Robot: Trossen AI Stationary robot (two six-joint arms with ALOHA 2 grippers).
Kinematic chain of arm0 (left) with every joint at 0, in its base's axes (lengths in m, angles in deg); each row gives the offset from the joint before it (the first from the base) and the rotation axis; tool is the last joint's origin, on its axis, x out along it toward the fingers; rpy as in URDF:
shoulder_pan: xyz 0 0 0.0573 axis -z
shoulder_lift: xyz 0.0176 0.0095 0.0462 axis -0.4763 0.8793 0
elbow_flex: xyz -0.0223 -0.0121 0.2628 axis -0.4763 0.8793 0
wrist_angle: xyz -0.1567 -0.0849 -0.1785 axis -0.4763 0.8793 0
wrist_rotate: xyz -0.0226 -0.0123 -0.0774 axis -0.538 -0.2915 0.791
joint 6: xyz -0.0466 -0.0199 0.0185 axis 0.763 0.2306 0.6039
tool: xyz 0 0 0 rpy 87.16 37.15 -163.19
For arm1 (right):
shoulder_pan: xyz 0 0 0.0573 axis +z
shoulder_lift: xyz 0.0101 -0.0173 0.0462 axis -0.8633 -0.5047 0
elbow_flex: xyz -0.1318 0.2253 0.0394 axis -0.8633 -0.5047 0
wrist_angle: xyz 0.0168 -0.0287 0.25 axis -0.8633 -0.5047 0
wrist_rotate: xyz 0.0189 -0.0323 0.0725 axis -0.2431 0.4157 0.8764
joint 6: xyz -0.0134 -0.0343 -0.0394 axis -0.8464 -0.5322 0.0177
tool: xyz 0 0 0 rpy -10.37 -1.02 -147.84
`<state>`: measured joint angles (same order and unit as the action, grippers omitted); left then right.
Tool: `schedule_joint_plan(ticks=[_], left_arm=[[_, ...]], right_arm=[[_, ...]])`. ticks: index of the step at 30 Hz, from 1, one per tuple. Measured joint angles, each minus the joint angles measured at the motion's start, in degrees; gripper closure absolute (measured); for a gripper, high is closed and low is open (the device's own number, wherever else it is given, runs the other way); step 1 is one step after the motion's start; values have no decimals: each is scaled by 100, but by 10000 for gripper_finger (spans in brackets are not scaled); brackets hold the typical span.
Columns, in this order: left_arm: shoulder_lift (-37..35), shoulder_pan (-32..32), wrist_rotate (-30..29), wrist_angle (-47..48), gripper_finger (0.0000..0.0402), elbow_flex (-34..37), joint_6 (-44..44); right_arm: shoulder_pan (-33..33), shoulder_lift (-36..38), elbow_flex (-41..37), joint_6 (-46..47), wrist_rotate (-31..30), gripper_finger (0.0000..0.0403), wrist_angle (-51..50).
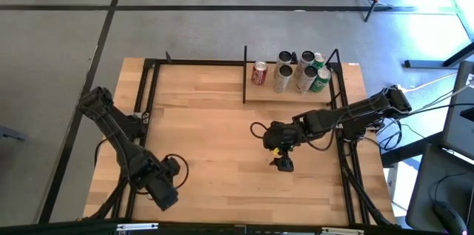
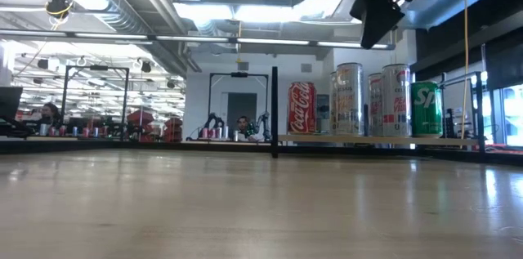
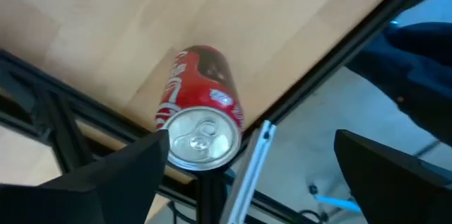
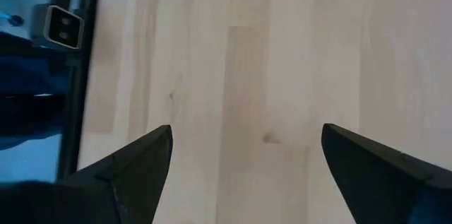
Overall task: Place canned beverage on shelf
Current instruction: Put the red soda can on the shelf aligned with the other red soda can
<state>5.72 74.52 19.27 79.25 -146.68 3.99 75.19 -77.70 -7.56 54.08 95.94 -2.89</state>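
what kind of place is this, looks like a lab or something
Most likely a robotics lab or testing workshop. Exposed ducts run along the ceiling, a person sits at a far bench with more cans, and the wooden table carries two robot arms and a small shelf of drink cans.

We find the shelf (image 1: pixel 296 96) at the table's (image 1: pixel 222 138) far right corner, carrying seven upright cans: one can (image 1: pixel 259 73) apart at its left end, the other six (image 1: pixel 300 72) clustered to the right. The right gripper (image 1: pixel 284 164) hangs over mid-table in front of the shelf. The left gripper (image 1: pixel 167 190) sits at the near left edge, above a can (image 3: pixel 200 118) standing by the table edge.
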Motion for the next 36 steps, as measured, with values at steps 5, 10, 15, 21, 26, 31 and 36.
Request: schedule_joint_plan(ticks=[5, 10, 15, 21, 26, 31, 36], left_arm=[[148, 178, 263, 128, 4, 0, 123], [217, 394, 238, 460, 5, 0, 240], [210, 541, 50, 476, 5, 43, 490], [207, 629, 160, 246, 5, 455, 614], [205, 640, 266, -407, 5, 843, 769], [204, 635, 343, -1026, 6, 1247, 915], [204, 638, 416, -1267, 30, 1394, 1212]], right_arm=[[-15, 0, 0, -80, -118, 56, -22], [-15, 0, 0, -201, -146, 56, -50], [-15, 0, 0, -187, -147, 56, -23], [-15, -1, 0, -181, -145, 56, -23], [-11, -2, 0, -164, -144, 56, -17], [-11, -2, 0, -145, -144, 56, 115], [-11, -2, 0, -139, -121, 56, 182]])
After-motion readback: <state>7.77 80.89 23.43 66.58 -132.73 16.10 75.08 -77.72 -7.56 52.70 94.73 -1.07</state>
